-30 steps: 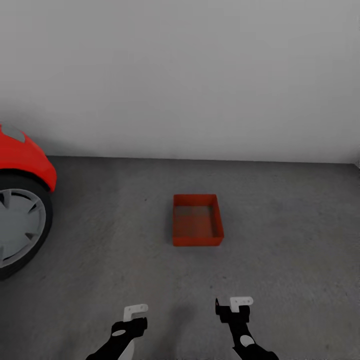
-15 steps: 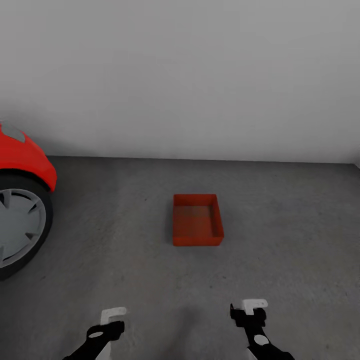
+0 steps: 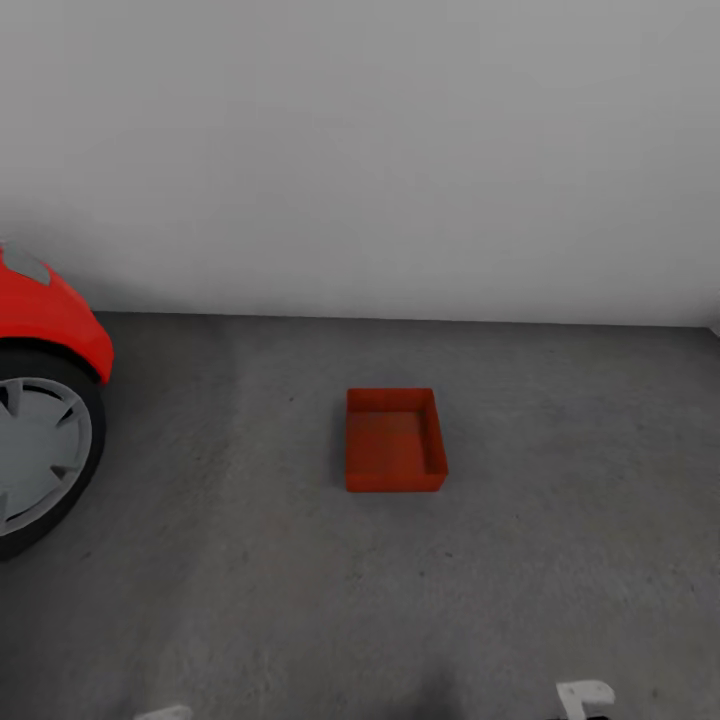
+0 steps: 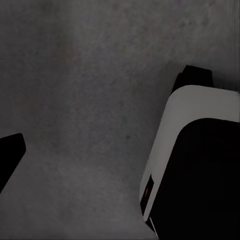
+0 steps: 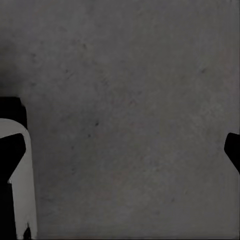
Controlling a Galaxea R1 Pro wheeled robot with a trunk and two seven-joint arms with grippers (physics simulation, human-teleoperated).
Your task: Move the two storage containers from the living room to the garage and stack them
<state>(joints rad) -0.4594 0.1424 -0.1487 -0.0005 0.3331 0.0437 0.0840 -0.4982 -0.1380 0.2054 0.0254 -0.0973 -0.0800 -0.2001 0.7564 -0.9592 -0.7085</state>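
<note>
Head view: one orange-red storage container (image 3: pixel 395 441) is seen empty on the garage floor (image 3: pixel 250 560) at frame centre, well apart from the right hand (image 3: pixel 585 698) at the bottom edge. Wrist views: bare concrete is shown between parted dark fingertips (image 5: pixel 232 150); nothing is held.

The head view looks forward and down from above onto the grey concrete floor (image 3: pixel 250 600), with a white wall (image 3: pixel 360 150) behind; an orange-red container (image 3: pixel 394 440) sits mid-frame and a red car (image 3: pixel 40 390) at the left edge. The left wrist view faces the floor (image 4: pixel 75 100) close up, beside what may be the robot's base (image 4: pixel 195 165). The right wrist view likewise faces the floor (image 5: pixel 130 120) at close range. All three share the concrete.
</note>
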